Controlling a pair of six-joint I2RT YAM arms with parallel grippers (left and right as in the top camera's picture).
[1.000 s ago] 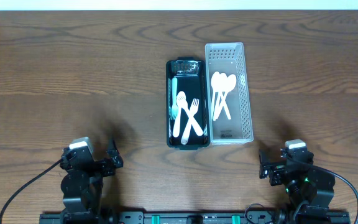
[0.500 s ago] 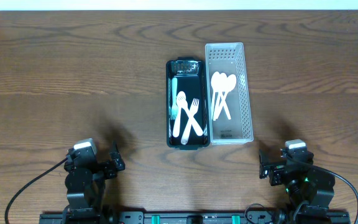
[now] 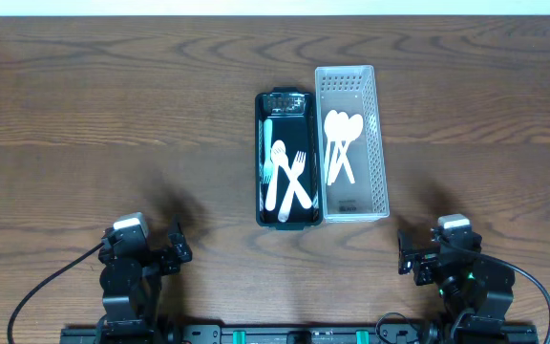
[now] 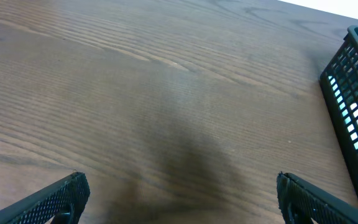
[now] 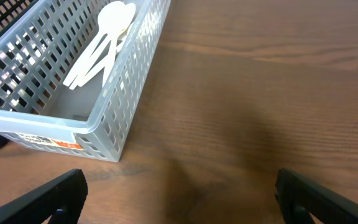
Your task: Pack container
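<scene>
A black basket (image 3: 263, 153) in the middle of the table holds white plastic forks and a spoon (image 3: 286, 177). Touching its right side, a white slotted basket (image 3: 381, 143) holds several white spoons (image 3: 340, 141), which also show in the right wrist view (image 5: 101, 38). My left gripper (image 3: 156, 253) is open and empty near the front left edge; its fingers (image 4: 179, 194) frame bare wood. My right gripper (image 3: 418, 256) is open and empty at the front right, its fingers (image 5: 180, 193) just short of the white basket's near corner (image 5: 98, 134).
The black basket's corner (image 4: 353, 112) shows at the right of the left wrist view. Brown wood table (image 3: 113, 115) stretches around both baskets. Cables run from both wrist cameras to the front edge.
The left arm lowered slightly between the earliest frame and now. The right arm and the baskets have not moved.
</scene>
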